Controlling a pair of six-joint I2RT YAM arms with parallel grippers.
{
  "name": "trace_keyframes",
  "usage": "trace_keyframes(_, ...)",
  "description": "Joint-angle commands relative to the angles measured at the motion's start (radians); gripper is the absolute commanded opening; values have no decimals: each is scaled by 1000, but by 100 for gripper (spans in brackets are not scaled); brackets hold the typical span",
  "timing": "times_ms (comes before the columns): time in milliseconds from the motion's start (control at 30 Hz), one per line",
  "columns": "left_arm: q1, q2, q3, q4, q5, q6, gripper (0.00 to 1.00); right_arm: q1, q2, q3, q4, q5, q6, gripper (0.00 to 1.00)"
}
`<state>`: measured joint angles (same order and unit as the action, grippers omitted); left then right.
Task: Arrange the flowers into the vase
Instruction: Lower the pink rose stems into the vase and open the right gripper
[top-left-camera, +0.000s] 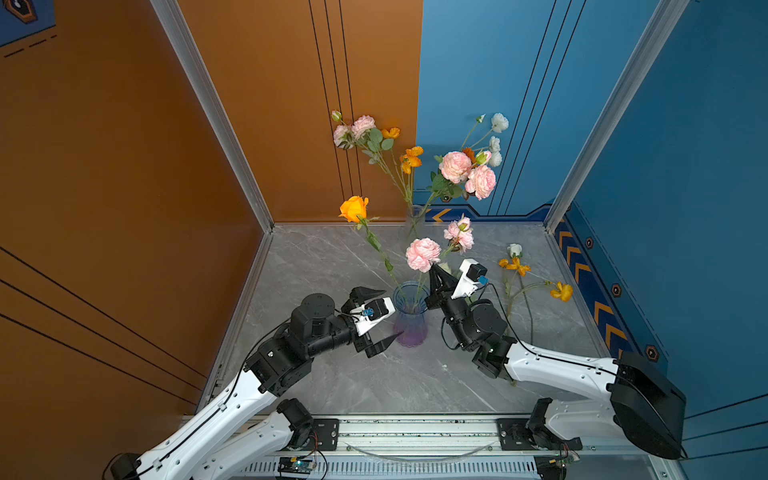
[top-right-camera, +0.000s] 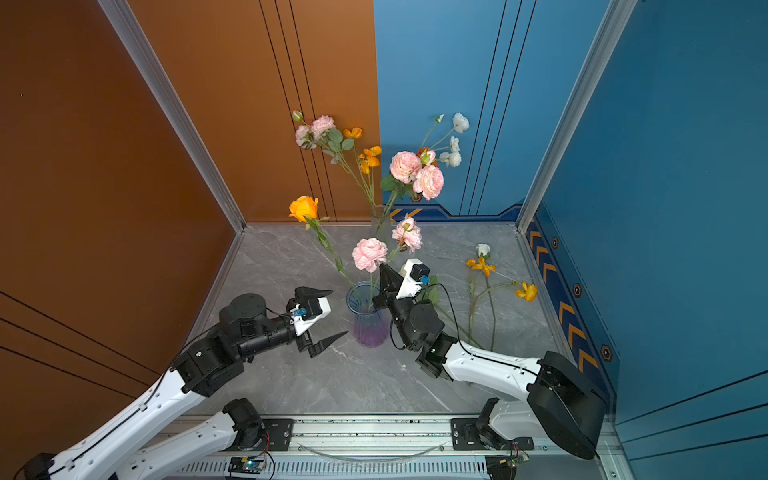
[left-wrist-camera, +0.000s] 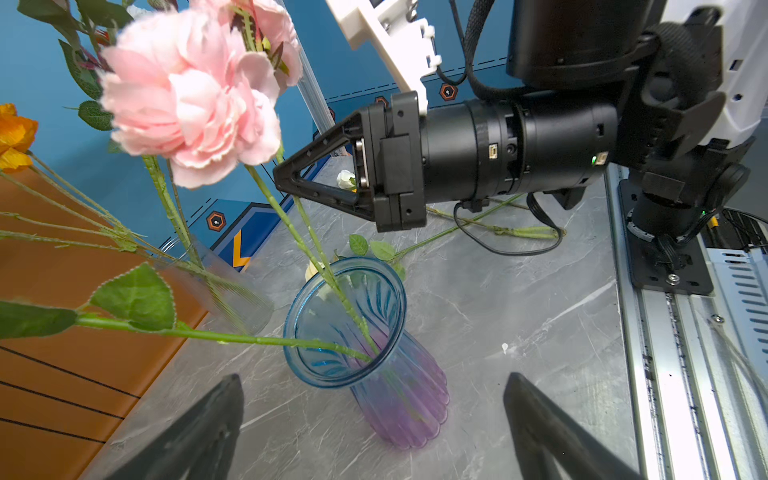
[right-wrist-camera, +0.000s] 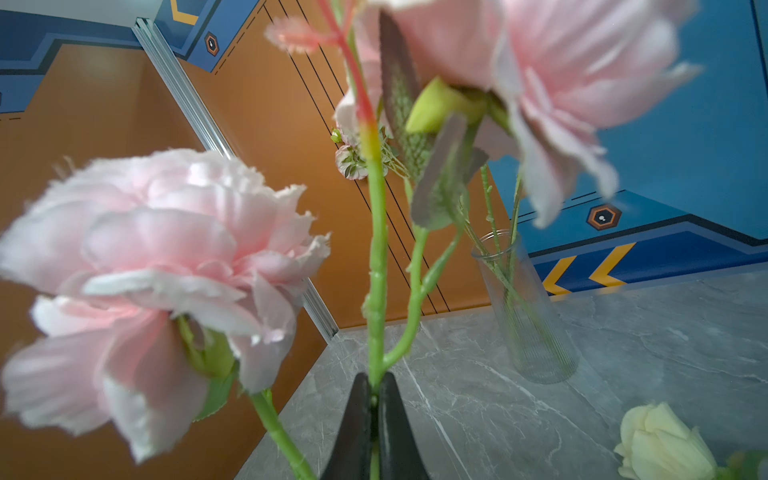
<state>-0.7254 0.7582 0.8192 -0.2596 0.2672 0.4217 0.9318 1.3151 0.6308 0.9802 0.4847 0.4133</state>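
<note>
Flowers of the pink spray (top-left-camera: 459, 235) stand above the right gripper (top-left-camera: 433, 268), whose fingers (right-wrist-camera: 353, 424) are clenched on the spray's green stem. The right wrist view shows the stem pinched between the two dark tips and forking just above them. Below the grip, in the left wrist view, the stem slants down into the mouth of the vase (left-wrist-camera: 407, 407). This is a ribbed glass vessel, blue at the rim and purple at the foot, upright on the grey table (top-left-camera: 374, 386). A large pink bloom (top-left-camera: 423, 254) hangs just beside the right gripper; its stem passes close by the fingers and also enters the vase. An orange rose (top-left-camera: 354, 208) leans out to the left, its stem resting on the vase rim.

The left gripper (top-left-camera: 393, 311) sits at the vase's left flank with its fingers (left-wrist-camera: 208, 424) spread wide and grasping nothing. Whether the nearer tip touches the glass cannot be told.

Farther out, a clear glass vase (top-left-camera: 414, 226) against the back wall holds pink, orange and white blooms. To the right, loose stems (top-left-camera: 515, 266) with a white bud and orange-yellow blooms lie flat on the table, their lower ends hidden under the right arm (top-left-camera: 552, 365). A cream rose (right-wrist-camera: 660, 444) lies on the table near the right gripper.
</note>
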Motion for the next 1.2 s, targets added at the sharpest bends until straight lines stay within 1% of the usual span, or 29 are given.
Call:
trace_keyframes(0,11,-1,8,-4,29,-13,98,7,27,11,19,14,35,1)
trace_keyframes(133,11,-3,8,-5,30,-14,98,9,55,19,13,9,54,2)
trace_keyframes(300,12,-5,8,-4,34,-14,98,9,62,22,-15,5,67,6)
trace_keyframes(700,16,-7,9,-5,44,-15,98,13,22,20,-94,-1,73,30)
trace_keyframes(867,17,-5,10,-4,50,-17,98,17,-10,24,-155,-4,78,41)
trace_keyframes(967,17,-2,9,-4,52,-17,98,21,-38,33,-228,-4,87,50)
trace_keyframes(1067,17,-1,10,-4,53,-18,98,24,-82,46,-338,-7,95,55)
trace_keyframes(1167,17,3,9,-4,57,-19,98,24,-142,68,-497,4,102,60)
